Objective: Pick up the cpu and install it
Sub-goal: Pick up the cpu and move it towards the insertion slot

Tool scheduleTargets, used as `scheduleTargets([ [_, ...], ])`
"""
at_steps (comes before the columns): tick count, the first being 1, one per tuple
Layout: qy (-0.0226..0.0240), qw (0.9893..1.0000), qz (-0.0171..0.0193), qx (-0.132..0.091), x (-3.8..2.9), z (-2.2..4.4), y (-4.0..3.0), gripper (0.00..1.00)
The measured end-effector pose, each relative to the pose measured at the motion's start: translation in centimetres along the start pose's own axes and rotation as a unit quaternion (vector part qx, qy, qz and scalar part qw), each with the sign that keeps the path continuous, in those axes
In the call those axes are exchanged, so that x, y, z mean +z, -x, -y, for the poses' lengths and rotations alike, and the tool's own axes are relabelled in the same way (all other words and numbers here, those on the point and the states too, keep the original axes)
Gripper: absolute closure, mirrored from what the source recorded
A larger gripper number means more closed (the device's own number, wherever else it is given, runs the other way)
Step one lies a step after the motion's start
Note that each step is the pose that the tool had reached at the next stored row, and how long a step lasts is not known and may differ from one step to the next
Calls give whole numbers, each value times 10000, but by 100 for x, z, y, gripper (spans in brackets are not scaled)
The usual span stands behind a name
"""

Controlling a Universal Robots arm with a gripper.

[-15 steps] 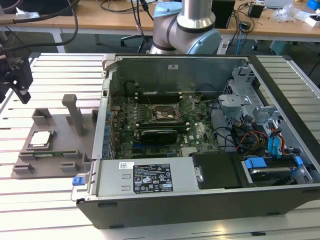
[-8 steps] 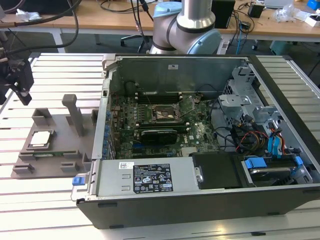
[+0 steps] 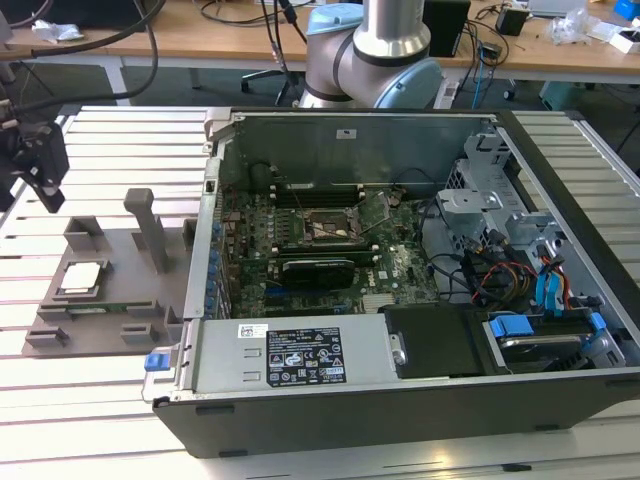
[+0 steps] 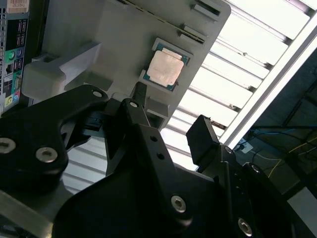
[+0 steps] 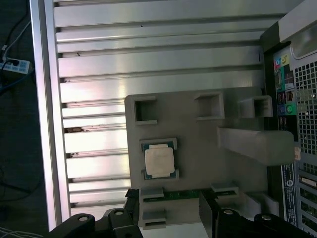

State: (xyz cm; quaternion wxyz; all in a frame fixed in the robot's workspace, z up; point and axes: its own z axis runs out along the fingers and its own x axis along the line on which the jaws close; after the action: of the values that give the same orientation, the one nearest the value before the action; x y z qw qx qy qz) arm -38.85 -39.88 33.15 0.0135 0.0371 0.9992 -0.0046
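Exterior view puts the cpu (image 3: 80, 277) on the exterior view's left, at about nine o'clock from the open computer case (image 3: 400, 300). It lies flat with its metal top up in a shallow recess of the grey tray (image 3: 130, 300), which rests on the slatted counter (image 3: 90, 410). The recess probably serves to keep the chip square and in a known spot, with its edges free for a pinch from above. The tool (image 3: 48, 190) hangs in the air at about eleven o'clock from the chip, apart from it and touching nothing. In both wrist views its two black fingers (image 5: 132, 198) are spread with nothing between them, the gap looking wider than the chip, and they appear to be aimed down at the tray near the cpu (image 5: 159, 163); this reads as an approach to the pick, with nothing grasped yet. The case lies on its side with the panel off, so the motherboard socket (image 3: 330, 228), at about twelve o'clock within the board, faces up, presumably so that a chip can be lowered straight in. By count there is one cpu, one tray, one case, one socket frame, one arm and one tool with two fingers. The tray also carries one tall upright post (image 3: 150, 232) at about two o'clock from the chip, plus several small raised pockets.
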Motion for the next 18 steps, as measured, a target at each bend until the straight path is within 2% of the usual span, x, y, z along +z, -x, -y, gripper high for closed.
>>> scheduleTargets([
  [18,0,10000,0,0,84,-1,-2,40],
])
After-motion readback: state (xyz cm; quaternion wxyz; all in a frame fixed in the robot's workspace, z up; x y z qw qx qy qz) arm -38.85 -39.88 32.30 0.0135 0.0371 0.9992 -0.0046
